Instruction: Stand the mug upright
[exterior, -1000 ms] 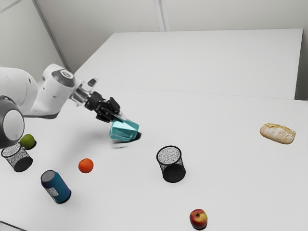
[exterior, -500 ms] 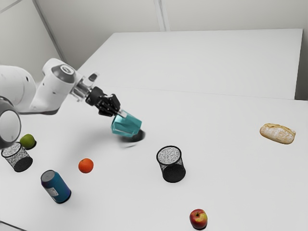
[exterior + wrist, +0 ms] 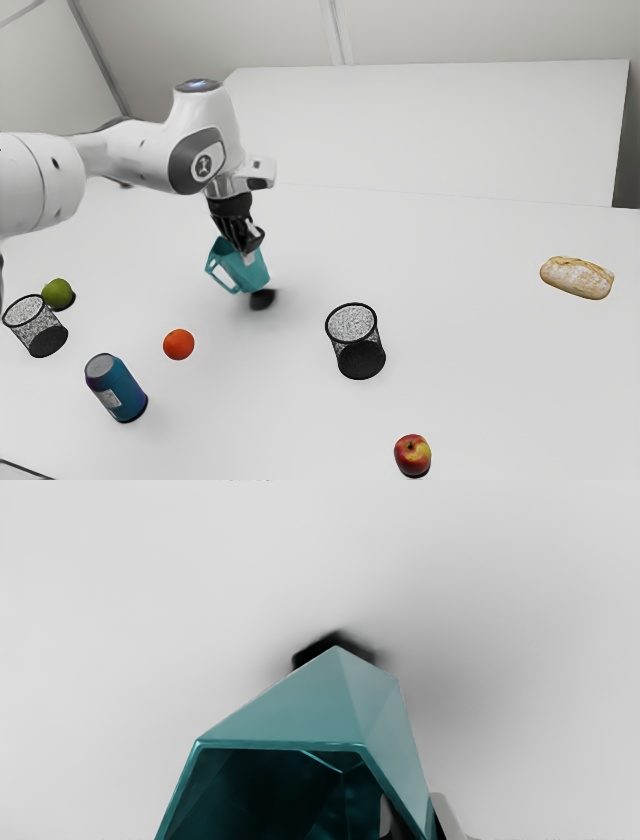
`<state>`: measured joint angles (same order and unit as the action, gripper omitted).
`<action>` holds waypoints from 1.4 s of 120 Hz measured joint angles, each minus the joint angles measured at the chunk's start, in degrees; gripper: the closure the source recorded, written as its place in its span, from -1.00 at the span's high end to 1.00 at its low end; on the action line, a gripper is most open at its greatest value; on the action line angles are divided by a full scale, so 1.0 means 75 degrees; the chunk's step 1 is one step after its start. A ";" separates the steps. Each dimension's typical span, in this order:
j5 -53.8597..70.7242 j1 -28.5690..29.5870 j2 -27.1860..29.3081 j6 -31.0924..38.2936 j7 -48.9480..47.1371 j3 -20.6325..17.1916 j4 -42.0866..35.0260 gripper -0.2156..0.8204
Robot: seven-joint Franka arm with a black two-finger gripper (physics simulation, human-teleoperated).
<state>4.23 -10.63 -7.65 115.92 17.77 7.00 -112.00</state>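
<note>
Just above the table, the teal mug point(image 3: 252, 274) hangs tilted in the exterior view, its handle toward that view's left and a dark shadow beneath it. The gripper point(image 3: 249, 253) points down at its rim and is shut on the mug's wall. In the wrist view the mug point(image 3: 305, 705) shows its open mouth and dark inside. One finger of the gripper point(image 3: 411, 814) is inside the mouth, the other against the outside of the wall. The handle is hidden there.
On the table point(image 3: 480, 330) stand a mesh cup point(image 3: 356, 342), an orange point(image 3: 179, 344), a blue can point(image 3: 116, 387), and another mesh cup point(image 3: 36, 326) beside a green fruit point(image 3: 58, 293). An apple point(image 3: 412, 454) and a bread loaf point(image 3: 577, 277) lie toward the exterior view's right.
My hand has swung from a low slant to pointing steeply down, rising with the mug in its grip. The mug has turned, bringing its handle into sight. The other objects have stayed put.
</note>
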 joint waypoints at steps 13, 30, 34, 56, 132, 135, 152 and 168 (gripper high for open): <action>0.0790 -0.0151 -0.0015 0.0082 -0.0547 -0.0273 -0.0123 -0.93; 0.1262 -0.0179 -0.0101 0.0106 -0.1153 -0.0397 -0.0140 -0.93; 0.1314 -0.0174 -0.0110 0.0114 -0.1280 -0.0402 -0.0141 -0.92; 0.1448 -0.0164 -0.0225 0.0152 -0.1876 -0.0409 -0.0136 -0.93; 0.0933 -0.0131 -0.0597 0.0350 -0.3198 -0.0419 -0.0106 -0.93; 0.0916 -0.0130 -0.0603 0.0359 -0.3232 -0.0419 -0.0106 -0.93; 0.0839 -0.0130 -0.0655 0.0387 -0.3380 -0.0419 -0.0106 -0.80; 0.0768 -0.0139 -0.0637 0.0397 -0.3463 -0.0434 -0.0106 -0.23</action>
<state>9.99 -11.68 -12.43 118.89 -8.20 3.75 -112.79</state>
